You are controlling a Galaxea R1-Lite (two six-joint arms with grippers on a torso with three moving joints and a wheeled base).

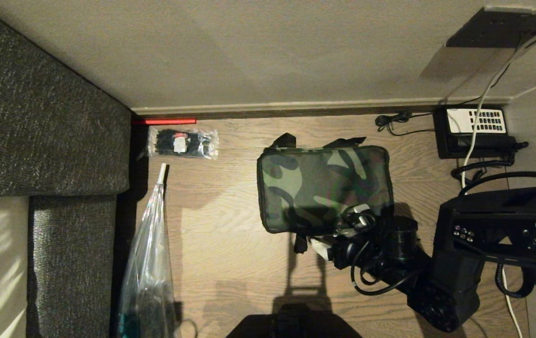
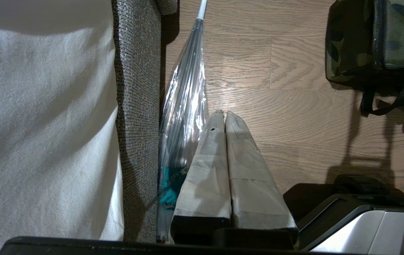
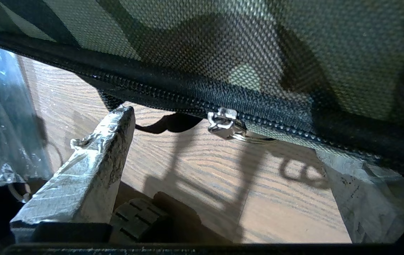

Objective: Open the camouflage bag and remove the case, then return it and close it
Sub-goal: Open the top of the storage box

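The right tool stands spread wide and empty at the near edge of the camouflage bag, one taped finger on each side of the silver zipper slider with its thin ring pull. The bag lies zipped shut on the wooden floor, so the step in hand is, I judge, taking hold of the pull to open it. To do that well the tool should ease in until the ring sits between the pads, pinch the ring rather than the zipper tape, and then draw along the line of the teeth, not away from the bag, so that the soft fabric does not bunch or drag across the floor. The right wrist view alone shows the slider and how it sits between the fingers; from the head view that spot is hidden by the arm, though it gives the whole bag, a clear packet of black items and a black telephone near the wall. The case is nowhere to be seen, probably inside the bag. The left wrist view shows the left tool clenched, parked above the floor beside a folded clear umbrella and a grey sofa.
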